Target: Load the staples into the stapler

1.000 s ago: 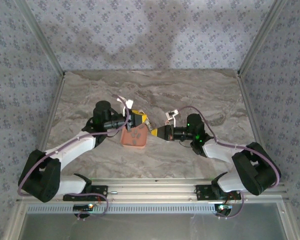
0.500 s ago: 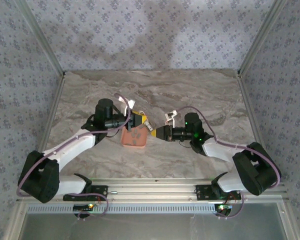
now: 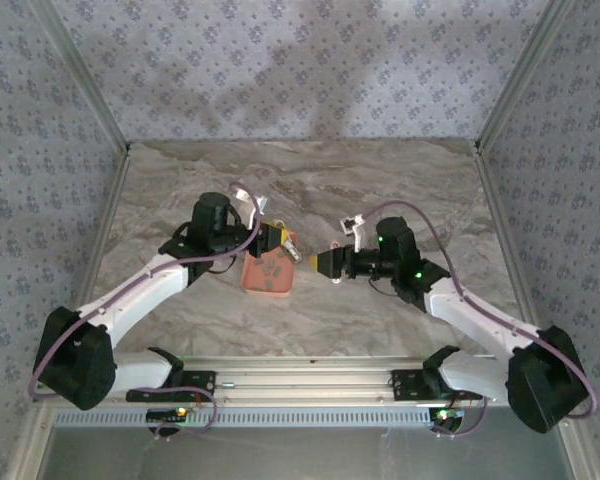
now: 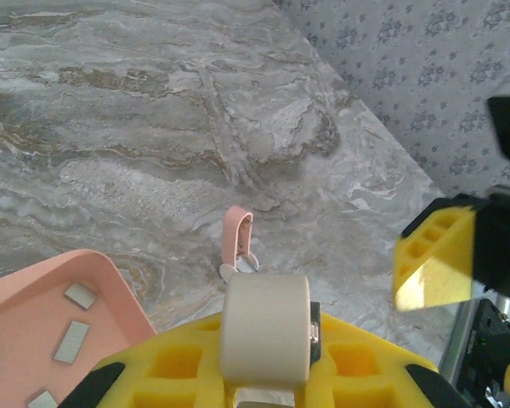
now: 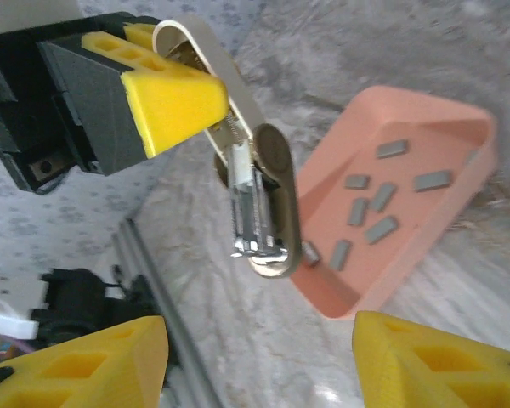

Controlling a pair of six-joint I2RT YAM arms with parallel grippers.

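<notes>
**One gripper is letting go beside the open stapler**

Nearest the arm bases, several staples (image 5: 381,228) are lying loose in the salmon tray (image 3: 268,277). Just beyond, the right gripper (image 3: 325,263), pinched shut against the stapler (image 5: 259,195) a second ago, is backing off, its jaws spreading wide with nothing between them. The left gripper (image 3: 278,242) is clamping the tan stapler near the tray's far rim. Whether a strip went in is unclear, so loading is probably unfinished. The right wrist camera is showing the bared metal channel and spring. The left wrist camera is showing instead a small pink stapler (image 4: 239,238) on the marble table (image 3: 400,190) beyond.
</notes>
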